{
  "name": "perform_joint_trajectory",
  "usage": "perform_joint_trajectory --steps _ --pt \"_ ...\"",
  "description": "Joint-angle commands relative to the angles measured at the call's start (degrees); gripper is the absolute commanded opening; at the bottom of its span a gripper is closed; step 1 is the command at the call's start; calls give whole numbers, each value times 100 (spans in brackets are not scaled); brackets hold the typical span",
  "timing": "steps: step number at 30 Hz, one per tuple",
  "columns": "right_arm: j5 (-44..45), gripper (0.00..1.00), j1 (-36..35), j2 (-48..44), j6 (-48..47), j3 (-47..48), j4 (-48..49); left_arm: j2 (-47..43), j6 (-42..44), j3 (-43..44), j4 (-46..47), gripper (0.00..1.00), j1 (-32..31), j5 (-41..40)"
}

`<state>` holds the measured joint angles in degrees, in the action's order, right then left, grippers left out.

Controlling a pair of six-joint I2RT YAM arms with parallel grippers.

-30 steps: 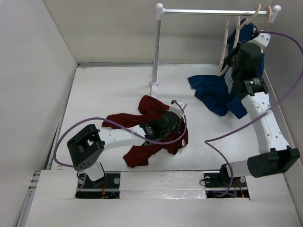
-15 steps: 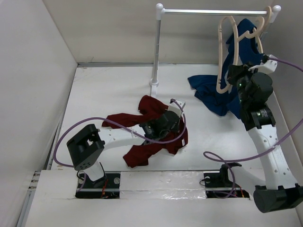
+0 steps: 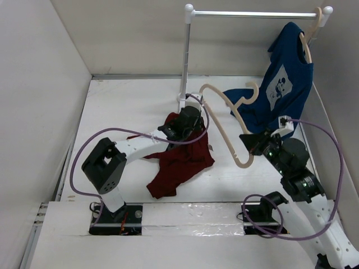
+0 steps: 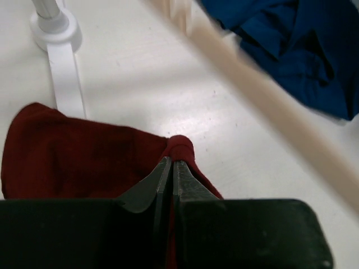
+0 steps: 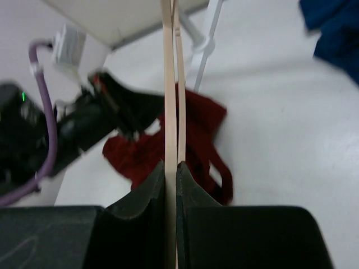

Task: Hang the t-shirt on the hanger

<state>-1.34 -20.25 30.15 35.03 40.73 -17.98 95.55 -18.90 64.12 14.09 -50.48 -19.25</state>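
While the plain maroon cloth t-shirt (image 3: 182,162) lies crumpled on the white desk (image 3: 123,106), near the middle and slightly left, the left jaws are clenched on a small fold at its far edge. The right jaws are grasping the pale wooden hanger (image 5: 170,78) by the end of one curved shoulder, holding it in the air between the maroon shirt and the navy blue printed shirt (image 3: 286,84) that hangs from the white rail (image 3: 252,13) at the far right. The maroon shirt looks light, soft and limp; it will likely sag and bunch wherever unsupported, so the collar or hem opening seems the best place to hold. The hanger is stiff and smooth, and pinched at its tip it may swivel.
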Motion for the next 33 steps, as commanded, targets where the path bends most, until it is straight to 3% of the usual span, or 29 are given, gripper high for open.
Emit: perform_joint_trajectory --steps 1,10,20,33 --pt "-60 0 -391 -692 417 -13 -574 86 78 531 68 0 178 70" --pt "-182 0 -1121 -871 452 532 -1823 201 132 804 -55 0 820 430" --pt "-121 0 -1121 -932 426 1156 -2579 280 308 1059 -319 0 987 299" --pt "-427 0 -1121 -343 119 761 -1851 -431 141 611 -240 0 987 843"
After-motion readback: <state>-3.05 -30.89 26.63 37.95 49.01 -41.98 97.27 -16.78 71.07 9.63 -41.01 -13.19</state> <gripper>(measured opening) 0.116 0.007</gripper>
